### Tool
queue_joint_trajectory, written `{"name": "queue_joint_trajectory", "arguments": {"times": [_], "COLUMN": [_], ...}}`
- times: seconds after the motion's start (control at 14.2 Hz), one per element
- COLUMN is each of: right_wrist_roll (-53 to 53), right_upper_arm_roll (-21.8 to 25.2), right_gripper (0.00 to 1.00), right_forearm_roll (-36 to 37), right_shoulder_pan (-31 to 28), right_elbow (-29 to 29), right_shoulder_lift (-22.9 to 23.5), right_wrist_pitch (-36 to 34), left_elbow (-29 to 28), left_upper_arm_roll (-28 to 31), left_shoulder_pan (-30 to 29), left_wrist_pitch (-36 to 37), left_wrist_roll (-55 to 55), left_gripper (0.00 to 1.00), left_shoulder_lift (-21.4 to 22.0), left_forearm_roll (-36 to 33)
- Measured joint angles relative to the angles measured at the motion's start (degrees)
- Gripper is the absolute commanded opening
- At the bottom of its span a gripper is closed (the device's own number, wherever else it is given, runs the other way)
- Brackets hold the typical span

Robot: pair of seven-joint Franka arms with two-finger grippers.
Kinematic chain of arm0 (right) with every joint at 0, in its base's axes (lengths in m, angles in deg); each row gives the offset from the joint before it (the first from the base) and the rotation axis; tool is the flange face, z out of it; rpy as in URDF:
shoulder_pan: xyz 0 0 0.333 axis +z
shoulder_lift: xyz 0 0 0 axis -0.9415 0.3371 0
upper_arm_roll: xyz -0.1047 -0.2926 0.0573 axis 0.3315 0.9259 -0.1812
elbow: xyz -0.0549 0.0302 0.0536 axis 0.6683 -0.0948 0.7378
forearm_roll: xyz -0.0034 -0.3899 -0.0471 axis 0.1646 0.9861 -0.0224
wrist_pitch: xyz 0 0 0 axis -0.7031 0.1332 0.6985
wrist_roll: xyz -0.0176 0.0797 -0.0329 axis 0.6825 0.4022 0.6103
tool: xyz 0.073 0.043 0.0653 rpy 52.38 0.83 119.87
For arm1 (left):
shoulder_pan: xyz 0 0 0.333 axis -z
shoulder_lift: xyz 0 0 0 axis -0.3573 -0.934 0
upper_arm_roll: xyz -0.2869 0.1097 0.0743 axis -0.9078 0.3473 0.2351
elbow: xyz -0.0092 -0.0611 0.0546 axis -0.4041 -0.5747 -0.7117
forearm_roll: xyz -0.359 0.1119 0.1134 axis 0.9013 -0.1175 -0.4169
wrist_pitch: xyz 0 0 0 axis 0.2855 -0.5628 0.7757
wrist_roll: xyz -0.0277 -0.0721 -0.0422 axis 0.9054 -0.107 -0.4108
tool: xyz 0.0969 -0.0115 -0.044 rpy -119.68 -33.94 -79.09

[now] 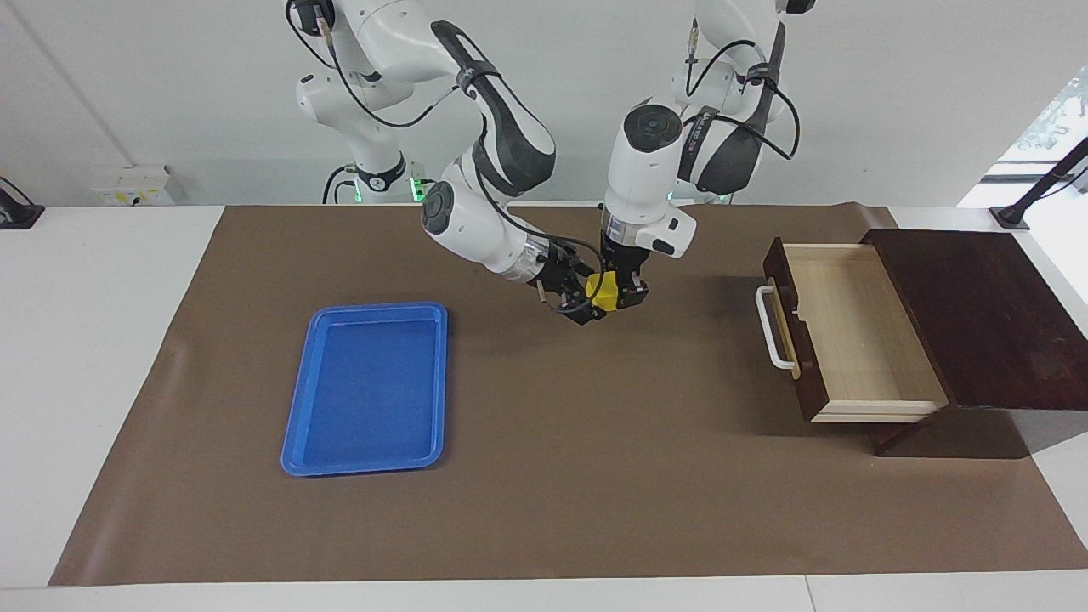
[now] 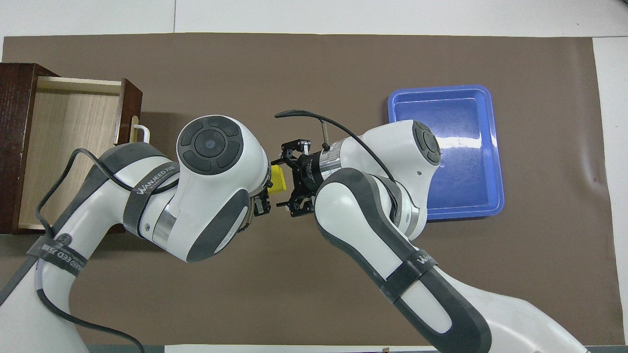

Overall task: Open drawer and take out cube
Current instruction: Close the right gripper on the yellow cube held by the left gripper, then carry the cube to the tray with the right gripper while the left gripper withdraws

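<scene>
Two grippers meeting mid-table, left gripper [image 1: 614, 295] fingers gripping cube [image 1: 604, 291], right gripper [image 1: 580, 299] fingers spread around it

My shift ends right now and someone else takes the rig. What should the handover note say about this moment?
Left gripper: up over the mat mid-table, pointing down, shut on the cube.
Right gripper: tilted in from the tray's end, right against the cube, fingers spread around it; whether they are pressing it I cannot tell.
Drawer: pulled open at the left arm's end of the table, pale interior showing nothing inside.
Blue tray: toward the right arm's end, nothing in it.
Done: drawer opened, cube out.
Left: this looks like a handover to the right arm; the tray is probably the cube's destination.
</scene>
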Motion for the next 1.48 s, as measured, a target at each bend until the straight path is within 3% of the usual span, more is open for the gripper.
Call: {"name": "queue_joint_trajectory", "arguments": {"times": [0.07, 0.56, 0.63, 0.7, 0.77, 1.06, 1.48], "right_wrist_roll": [0.0, -0.3, -0.3, -0.3, -0.3, -1.0, -1.1], "right_upper_arm_roll": [0.0, 0.1, 0.1, 0.1, 0.1, 0.0, 0.1], "right_gripper": [0.0, 0.0, 0.0, 0.0, 0.0, 0.0, 0.0], "right_forearm_roll": [0.0, 0.0, 0.0, 0.0, 0.0, 0.0, 0.0], "right_shoulder_pan": [0.0, -0.2, -0.2, -0.2, -0.2, -0.2, -1.2], "right_elbow": [0.0, 0.4, 0.4, 0.4, 0.5, 0.6, 1.7], "right_shoulder_lift": [0.0, 0.1, 0.1, 0.1, 0.1, 0.1, 0.1], "right_wrist_pitch": [0.0, 0.4, 0.4, 0.4, 0.4, 0.4, -0.1], "left_elbow": [0.0, -0.2, -0.2, -0.2, -0.2, 0.0, -0.4], "left_upper_arm_roll": [0.0, -0.1, -0.1, -0.1, 0.0, 1.3, 1.8], "left_shoulder_pan": [0.0, 0.1, 0.1, 0.1, 0.1, -2.3, -14.4], "left_wrist_pitch": [0.0, 0.0, 0.0, 0.0, 0.0, 0.6, 1.0], "left_wrist_roll": [0.0, 1.0, 1.1, 1.3, 1.5, 6.3, 23.8], "left_gripper": [0.0, 0.0, 0.37, 0.93, 1.0, 1.0, 1.0], "left_shoulder_lift": [0.0, 0.2, 0.2, 0.2, 0.2, 0.3, 0.3], "left_forearm_roll": [0.0, -0.1, -0.1, -0.1, -0.1, -1.0, -2.6]}}
